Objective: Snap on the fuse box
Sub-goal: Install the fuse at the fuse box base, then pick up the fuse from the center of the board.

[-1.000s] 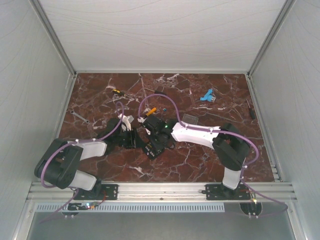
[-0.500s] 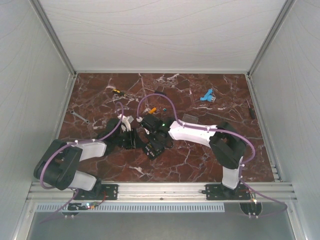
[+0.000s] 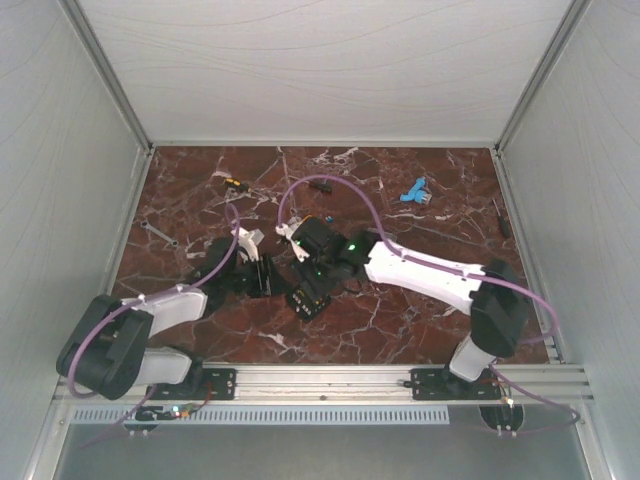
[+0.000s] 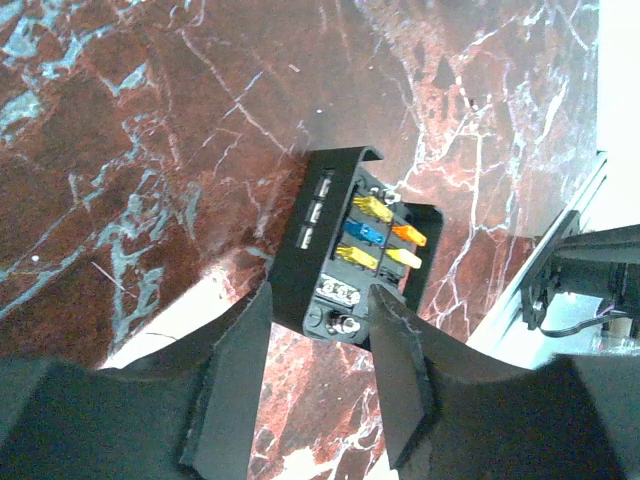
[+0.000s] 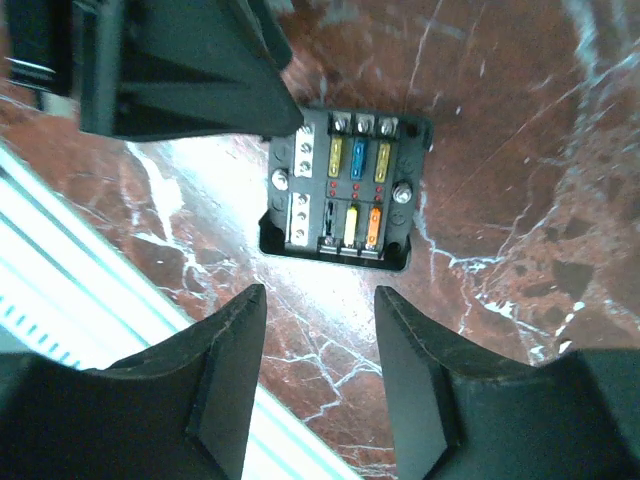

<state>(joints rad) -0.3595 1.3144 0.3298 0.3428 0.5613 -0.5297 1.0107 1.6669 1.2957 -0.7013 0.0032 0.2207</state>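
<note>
Just past R gripper [image 5: 320, 300]: fuse box [image 5: 340, 190]

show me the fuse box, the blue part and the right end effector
fuse box [image 5: 345, 192], right wrist view, its fuse rows
blue part [image 3: 414, 192], top view, its middle
right end effector [image 5: 320, 298], right wrist view, between fingertips

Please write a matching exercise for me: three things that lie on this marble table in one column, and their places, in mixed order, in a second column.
Things on the red-brown marble table:
1. small black square plastic fuse box
2. light blue plastic part
3. thin grey metal tool

Places:
a. near the left edge
b. far side, right of the middle
c. near the middle, toward the near edge

Pairs: 1-c; 2-b; 3-a
</note>
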